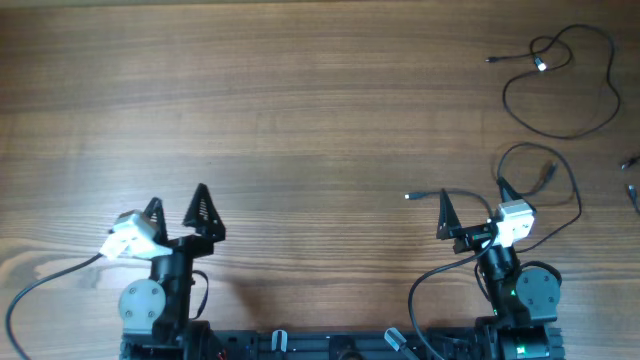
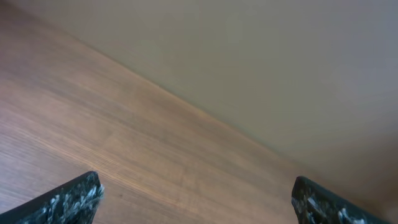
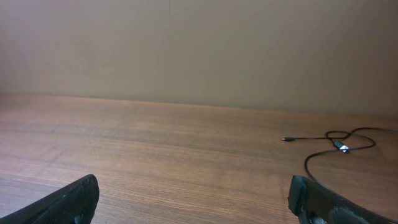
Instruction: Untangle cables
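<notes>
One thin black cable [image 1: 565, 133] lies in a loose loop at the far right of the table, with a silver plug near its crossing. It also shows in the right wrist view [image 3: 336, 144]. A second thin cable [image 1: 574, 183] loops around my right gripper [image 1: 472, 195], and one end of it reaches left to a small tip [image 1: 408, 196]. Short cable ends [image 1: 630, 162] show at the right edge. My right gripper [image 3: 193, 193] is open and empty. My left gripper [image 1: 177, 205] is open and empty over bare wood, as the left wrist view [image 2: 196, 196] confirms.
The wooden table [image 1: 300, 120] spreads across the view. The thicker black cables of the arms' camera modules [image 1: 40, 280] hang near the front edge. A plain wall [image 3: 199, 50] stands behind the table's far edge.
</notes>
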Controlling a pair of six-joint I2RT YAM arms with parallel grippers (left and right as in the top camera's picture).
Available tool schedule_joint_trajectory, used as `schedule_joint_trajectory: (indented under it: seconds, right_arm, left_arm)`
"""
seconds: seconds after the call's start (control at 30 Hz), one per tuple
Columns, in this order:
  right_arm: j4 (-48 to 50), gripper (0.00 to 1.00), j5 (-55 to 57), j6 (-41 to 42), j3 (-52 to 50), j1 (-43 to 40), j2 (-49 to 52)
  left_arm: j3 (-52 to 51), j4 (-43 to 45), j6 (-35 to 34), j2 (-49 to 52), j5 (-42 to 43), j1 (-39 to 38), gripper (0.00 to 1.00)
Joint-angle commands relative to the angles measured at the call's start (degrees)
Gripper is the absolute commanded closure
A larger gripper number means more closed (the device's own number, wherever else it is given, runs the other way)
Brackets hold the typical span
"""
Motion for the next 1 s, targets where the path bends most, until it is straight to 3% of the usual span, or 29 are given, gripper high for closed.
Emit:
schedule_joint_trajectory:
  seconds: [0.0,0.43,0.97]
  right_arm:
    - [0.33,0.00,0.96,-0.70,-0.15,0.28,-0.61]
    - [0.33,0.00,0.96,-0.70,-0.15,0.28,-0.61]
    - [0.33,0.00,0.96,-0.70,-0.15,0.28,-0.61]
  left_arm:
    - [-4.07,3.08,4.52,-0.48,4.04,-0.24,0.00]
    - [-11.15,10.32,11.50,-0.48,6.16,-0.24,0.00]
    - [-11.15,10.34,11.54,-0.48,5.88,-0.24,0.00]
